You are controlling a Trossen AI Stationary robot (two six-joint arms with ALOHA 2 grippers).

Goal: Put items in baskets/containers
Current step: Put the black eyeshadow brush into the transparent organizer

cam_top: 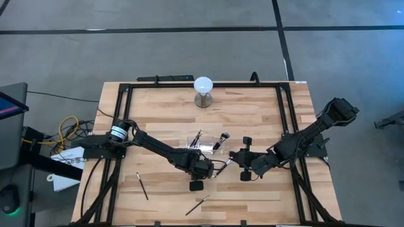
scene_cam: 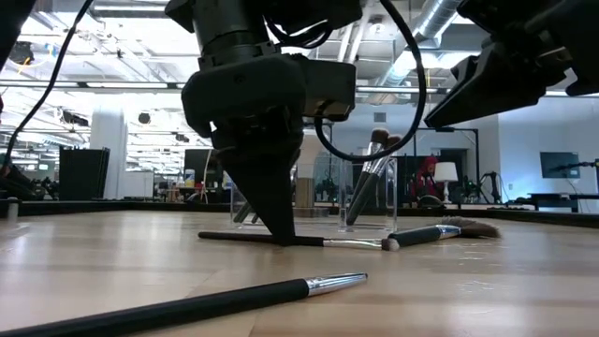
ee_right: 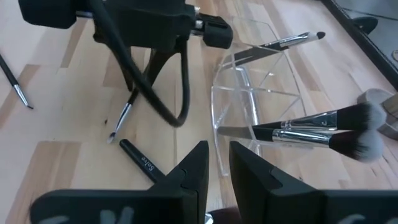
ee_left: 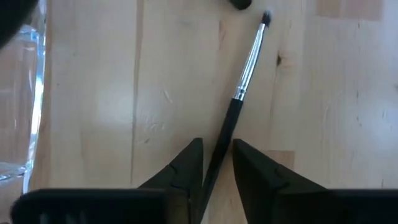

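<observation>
**Left gripper down on a brush beside the clear holder**

Nearest you in the low view, a loose brush (scene_cam: 187,304) lies flat across the tabletop (scene_cam: 487,290), dark handle and silver collar, touching nothing. It is one of two loose brushes on the near part of the tabletop in the high view, one on the left (cam_top: 142,186) and one nearer the middle (cam_top: 197,204), both well apart from the arms.

Just behind, your left gripper (ee_left: 217,163) stands tip-down on the wood. Its fingers (ee_left: 186,165) are drawn in close on either side of the handle of a thin brush (ee_left: 244,81), with only a sliver of gap left; the brush lies flat on the tabletop, its small dark tip pointing away from the gripper. You cannot tell whether the handle is truly pinched.

Your right gripper (ee_right: 216,160) hovers close by on the other side, fingers near together with a narrow gap and nothing between them. Just ahead of it lies a dark handle with white lettering (ee_right: 142,163), too small to read.

Behind both stands the clear holder (cam_top: 203,144), between the two arms. Several brushes already lean in it, among them two with soft rounded heads (ee_right: 360,127) and one slim one (ee_right: 289,41).

Farthest off, near the far edge of the tabletop, stands a white globe on a metal base (cam_top: 203,90), well apart from everything.
</observation>
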